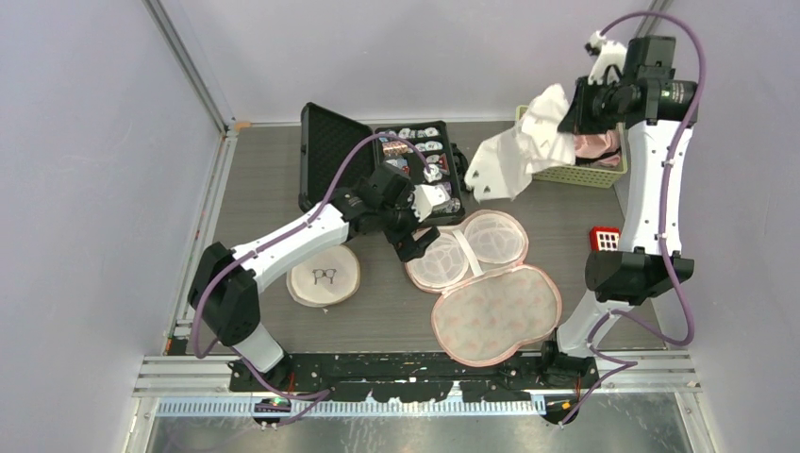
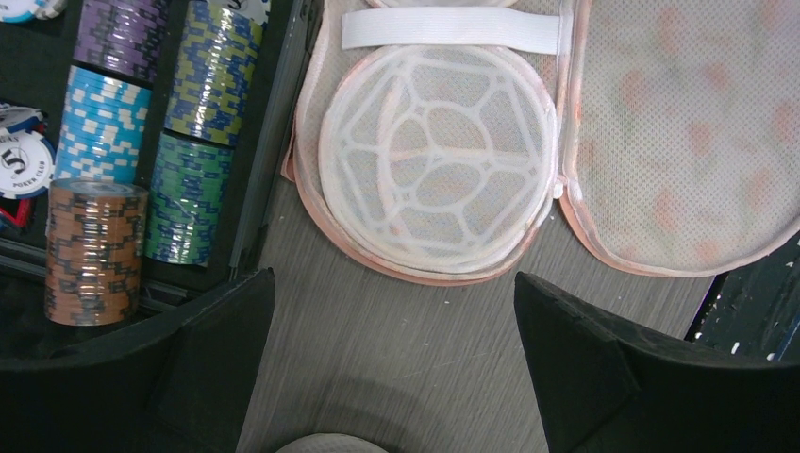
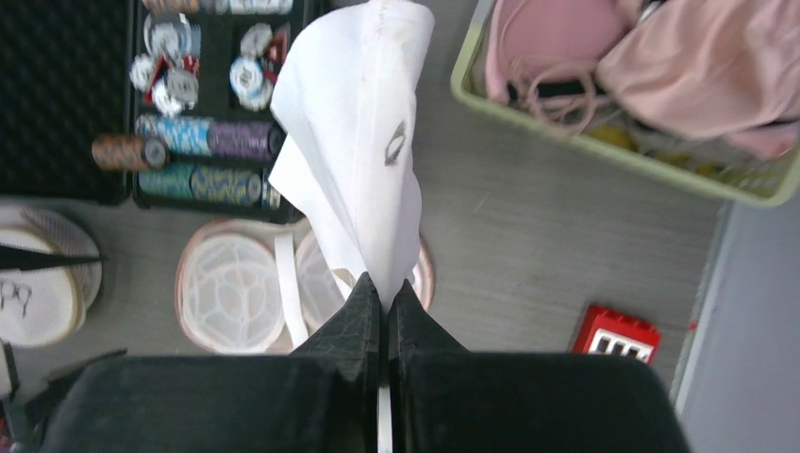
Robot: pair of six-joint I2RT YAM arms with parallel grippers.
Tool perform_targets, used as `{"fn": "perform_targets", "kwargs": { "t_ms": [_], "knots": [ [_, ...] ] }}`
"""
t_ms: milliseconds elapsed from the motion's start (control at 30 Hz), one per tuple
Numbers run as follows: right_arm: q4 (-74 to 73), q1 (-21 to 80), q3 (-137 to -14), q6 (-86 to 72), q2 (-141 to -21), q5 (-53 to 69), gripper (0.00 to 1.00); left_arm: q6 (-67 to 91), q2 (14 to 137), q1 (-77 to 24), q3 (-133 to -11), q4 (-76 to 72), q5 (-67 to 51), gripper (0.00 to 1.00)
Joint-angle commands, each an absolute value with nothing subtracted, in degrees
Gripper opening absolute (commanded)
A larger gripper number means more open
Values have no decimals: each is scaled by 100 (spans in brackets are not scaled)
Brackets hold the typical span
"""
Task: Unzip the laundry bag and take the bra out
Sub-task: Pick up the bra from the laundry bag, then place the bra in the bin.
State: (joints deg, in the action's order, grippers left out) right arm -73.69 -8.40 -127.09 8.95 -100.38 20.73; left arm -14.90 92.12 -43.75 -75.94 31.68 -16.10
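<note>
Right end effector (image 3: 380, 300) is pinched shut on the white bra (image 3: 358, 142), whose soft, creased fabric hangs in the air by a pale green basket (image 1: 585, 176). Left end effector (image 2: 391, 363) gapes wide above the grey wood-grain counter (image 2: 396, 311), just short of the unzipped laundry bag (image 2: 434, 160): pink-trimmed mesh over round white plastic lattice cups. Plain pale walls (image 1: 94, 142) enclose the counter.

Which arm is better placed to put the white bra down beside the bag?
Right. The right gripper is shut on the white bra, which hangs above the table near the green basket. The left gripper is open and empty, low over the open laundry bag.
</note>
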Motion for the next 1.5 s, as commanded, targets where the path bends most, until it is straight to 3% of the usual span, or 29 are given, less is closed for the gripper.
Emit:
{"fn": "perform_targets", "kwargs": {
  "t_ms": [0,167,733,1067,1467],
  "knots": [
    [-7487,-898,-14034,640,-10435,1741,0,-1375,8872,-4342,-7457,3145,-1717,100],
    [-7169,-1012,-14775,557,-10711,1278,0,-1385,8767,-4342,-7347,3118,-1680,100],
    [-5610,-1815,-15130,1302,-11521,-443,0,-1482,8684,-4333,-7211,3147,-1613,100],
    [-4877,-2212,-15060,1945,-11773,-1088,0,-1529,8745,-4316,-7225,3221,-1595,100],
    [-4364,-1982,-14608,2126,-12039,-1451,1,-1499,8753,-4273,-7181,3295,-1584,100]
  ]
}}
